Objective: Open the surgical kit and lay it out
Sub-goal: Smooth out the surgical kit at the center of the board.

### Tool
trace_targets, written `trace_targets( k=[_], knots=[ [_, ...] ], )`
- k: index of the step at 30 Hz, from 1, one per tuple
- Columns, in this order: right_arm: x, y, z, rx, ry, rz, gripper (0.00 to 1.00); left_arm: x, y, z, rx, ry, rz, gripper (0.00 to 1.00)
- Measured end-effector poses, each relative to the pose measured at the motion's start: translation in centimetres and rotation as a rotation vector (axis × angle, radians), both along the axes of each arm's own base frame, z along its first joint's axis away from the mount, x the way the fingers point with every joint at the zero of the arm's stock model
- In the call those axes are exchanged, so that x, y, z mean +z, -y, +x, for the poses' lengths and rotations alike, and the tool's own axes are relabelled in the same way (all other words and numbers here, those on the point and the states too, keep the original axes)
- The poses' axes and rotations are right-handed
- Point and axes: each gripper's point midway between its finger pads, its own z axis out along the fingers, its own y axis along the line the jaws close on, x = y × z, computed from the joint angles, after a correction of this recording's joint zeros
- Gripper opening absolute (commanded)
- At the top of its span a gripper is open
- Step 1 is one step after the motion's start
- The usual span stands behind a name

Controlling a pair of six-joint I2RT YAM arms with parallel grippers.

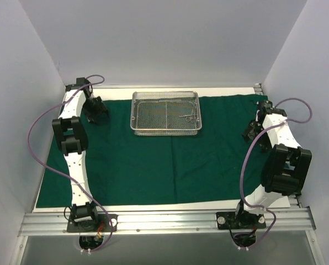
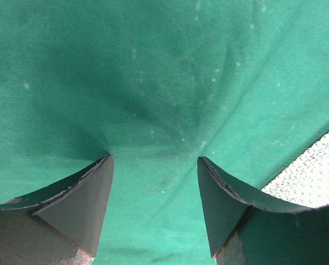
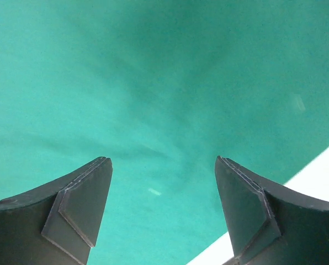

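The dark green drape [image 1: 153, 160] lies spread flat over the table. The silver wire-mesh tray [image 1: 165, 113] stands on it at the back centre, with thin steel instruments [image 1: 187, 117] lying inside near its right end. My left gripper [image 1: 96, 113] is open and empty, low over the drape's back left part; the left wrist view shows only green cloth [image 2: 164, 99] between its fingers [image 2: 93, 204]. My right gripper [image 1: 251, 131] is open and empty, low over the drape's right part; cloth [image 3: 153, 99] fills the right wrist view.
White table surface shows past the drape's edge at the lower right of the left wrist view [image 2: 313, 176] and of the right wrist view [image 3: 313, 171]. Grey walls [image 1: 21, 110] close in left, back and right. An aluminium rail [image 1: 164, 221] runs along the near edge.
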Motion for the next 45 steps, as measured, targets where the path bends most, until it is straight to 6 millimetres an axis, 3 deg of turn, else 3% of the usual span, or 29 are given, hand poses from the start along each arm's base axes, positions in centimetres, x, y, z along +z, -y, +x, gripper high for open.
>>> trace_targets(
  k=[4,6,8,13,29,35,45],
  knots=[
    [2.5,0.0,8.3,0.104,0.140,-0.050,0.77,-0.2,-0.4,-0.4,-0.004,-0.013,0.027,0.71],
    [1.6,-0.2,11.4,0.131,0.158,-0.053,0.77,-0.6,-0.7,-1.0,0.000,-0.034,0.044,0.71],
    [-0.5,-0.6,12.7,0.146,0.141,-0.038,0.77,-0.9,-0.8,-1.7,0.002,-0.054,0.052,0.72],
    [-6.1,-1.2,11.6,0.131,0.035,0.018,0.76,-1.0,-1.3,-4.1,0.012,-0.107,0.085,0.72],
    [-7.0,-1.8,7.3,0.049,0.159,0.008,0.76,-1.6,-3.0,-3.8,0.037,-0.170,0.110,0.72],
    [-6.9,-1.5,7.9,0.066,0.141,0.015,0.76,-1.5,-3.6,-3.8,0.030,-0.170,0.091,0.74],
    [-6.3,0.0,10.6,0.151,0.059,0.034,0.77,-1.3,-7.0,-3.6,0.071,-0.154,0.070,0.75]
  ],
)
